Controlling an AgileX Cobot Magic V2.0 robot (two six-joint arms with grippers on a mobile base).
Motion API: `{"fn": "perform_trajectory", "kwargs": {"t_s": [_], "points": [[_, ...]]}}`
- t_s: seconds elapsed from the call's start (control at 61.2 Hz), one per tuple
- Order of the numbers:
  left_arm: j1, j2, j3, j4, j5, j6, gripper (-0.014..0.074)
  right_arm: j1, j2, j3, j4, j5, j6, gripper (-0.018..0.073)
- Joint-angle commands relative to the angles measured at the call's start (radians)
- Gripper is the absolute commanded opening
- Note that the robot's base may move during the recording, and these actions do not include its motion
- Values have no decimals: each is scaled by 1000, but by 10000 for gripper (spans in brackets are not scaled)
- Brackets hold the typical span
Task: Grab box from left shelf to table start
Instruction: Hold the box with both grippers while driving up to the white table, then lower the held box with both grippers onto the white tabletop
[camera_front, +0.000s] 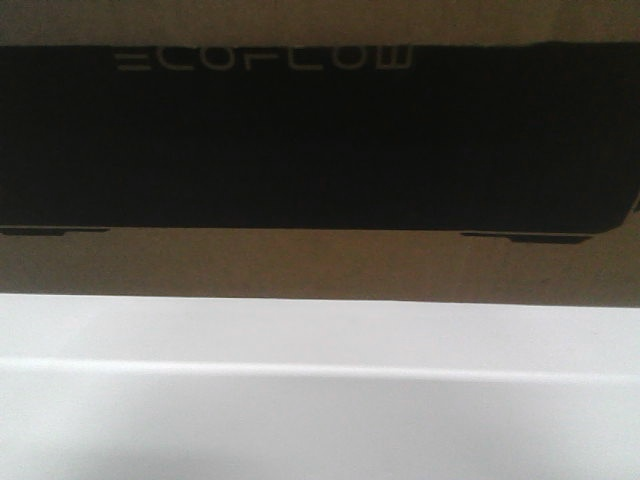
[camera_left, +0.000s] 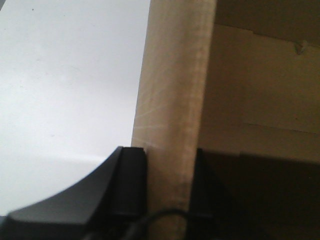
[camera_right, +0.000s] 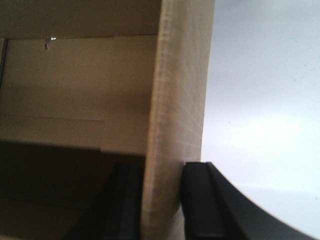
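The box (camera_front: 320, 265) fills the upper front view: brown cardboard with a wide black panel lettered "ECOFLOW". Its lower edge meets the white table (camera_front: 320, 400); whether it rests there or hangs just above, I cannot tell. My left gripper (camera_left: 167, 155) is shut on the box's upper edge, one black finger on each side of it. Likewise my right gripper (camera_right: 162, 167) is shut on the upper edge (camera_right: 180, 75) at the other end. The shelf is out of view.
White tabletop (camera_left: 65, 85) shows beside the edge in the left wrist view, and again (camera_right: 265, 100) in the right wrist view. The box's shaded inside shows through the open top.
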Motion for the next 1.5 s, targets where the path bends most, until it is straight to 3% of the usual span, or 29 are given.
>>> {"fn": "perform_trajectory", "kwargs": {"t_s": [0.0, 0.376, 0.947, 1.241, 1.486], "points": [[9, -12, -43, 47, -146, -38, -85, -7, 1, -26, -101, -113, -14, 18], [9, 16, -44, 46, -254, -38, -85, -7, 63, -26, -105, -133, -14, 18], [9, 429, -194, 46, -242, -35, -85, -8, 447, -41, -109, -379, -14, 18], [9, 606, -335, -32, -237, 18, -85, -8, 603, -191, -109, -353, -14, 18], [11, 720, -421, -64, -203, 41, -85, -8, 660, -207, -109, -353, -14, 18]]}}
